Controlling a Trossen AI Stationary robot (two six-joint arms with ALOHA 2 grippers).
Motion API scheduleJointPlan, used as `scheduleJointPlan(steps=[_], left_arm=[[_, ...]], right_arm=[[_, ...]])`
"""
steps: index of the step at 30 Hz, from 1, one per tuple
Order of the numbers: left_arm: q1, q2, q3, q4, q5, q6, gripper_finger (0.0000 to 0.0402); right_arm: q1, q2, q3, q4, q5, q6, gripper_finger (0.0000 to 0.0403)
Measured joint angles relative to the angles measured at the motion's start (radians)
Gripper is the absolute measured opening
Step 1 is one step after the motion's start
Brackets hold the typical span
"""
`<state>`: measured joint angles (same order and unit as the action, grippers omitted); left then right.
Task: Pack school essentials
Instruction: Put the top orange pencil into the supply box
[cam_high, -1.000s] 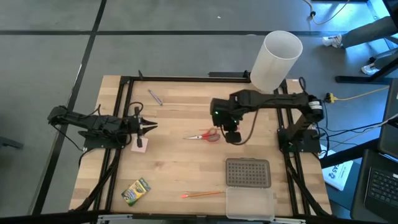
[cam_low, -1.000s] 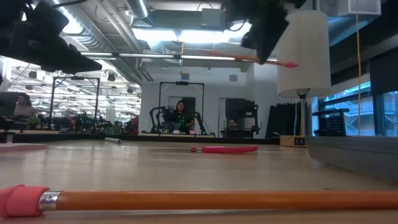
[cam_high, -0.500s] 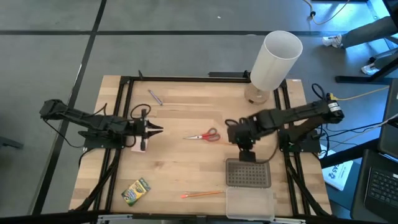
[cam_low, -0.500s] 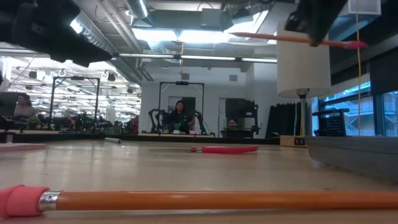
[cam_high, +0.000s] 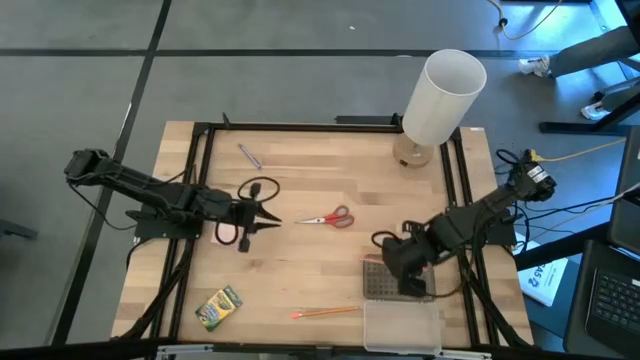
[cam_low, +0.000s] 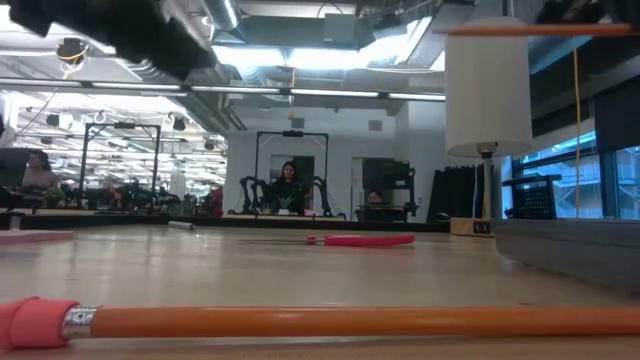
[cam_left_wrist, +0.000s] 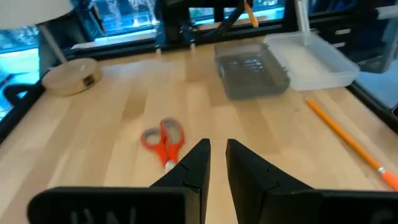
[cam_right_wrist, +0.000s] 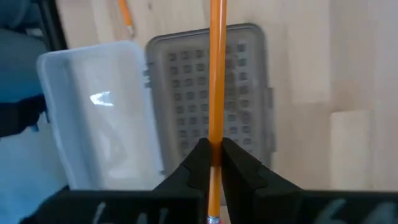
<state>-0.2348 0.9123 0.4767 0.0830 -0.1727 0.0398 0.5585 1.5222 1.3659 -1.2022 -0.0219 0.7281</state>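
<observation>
Wooden table (cam_high: 300, 270), right claw (cam_right_wrist: 212, 154) pinching pencil (cam_right_wrist: 217, 74)

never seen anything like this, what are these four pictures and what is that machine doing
It is a robot with two dark arms at a wooden table. Each arm ends in a two-finger grasping tool.

One picture looks straight down on the table. One looks level across the tabletop into the room behind. The other two come from small cameras on each wrist, looking past that arm's own fingers.

The right tool is shut on an orange pencil and holds it above the open plastic box, over its grey dotted half. The left tool holds nothing, its fingers slightly apart, and points toward the red-handled scissors.

Also on the table: a second orange pencil, a green-yellow crayon box, a short pen and a tall white lamp.
</observation>
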Motion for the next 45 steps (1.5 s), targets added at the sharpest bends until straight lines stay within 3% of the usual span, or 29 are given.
scheduleJointPlan(steps=[10, 18, 31, 45], left_arm=[[-0.083, 0.207, 0.212, -0.001, 0.003, 0.114, 0.0047], [-0.115, 0.300, 0.286, -0.002, 0.000, 0.129, 0.0047], [-0.115, 0.326, 0.308, 0.001, -0.001, 0.127, 0.0047], [-0.115, 0.325, 0.308, 0.001, -0.001, 0.125, 0.0047]], right_arm=[[0.159, 0.056, 0.000, 0.035, 0.029, 0.194, 0.0029], [0.270, 0.125, 0.000, 0.093, 0.020, 0.286, 0.0029], [0.375, 0.242, 0.000, 0.199, -0.008, 0.329, 0.0029], [0.380, 0.362, 0.000, 0.196, -0.004, 0.231, 0.0029]])
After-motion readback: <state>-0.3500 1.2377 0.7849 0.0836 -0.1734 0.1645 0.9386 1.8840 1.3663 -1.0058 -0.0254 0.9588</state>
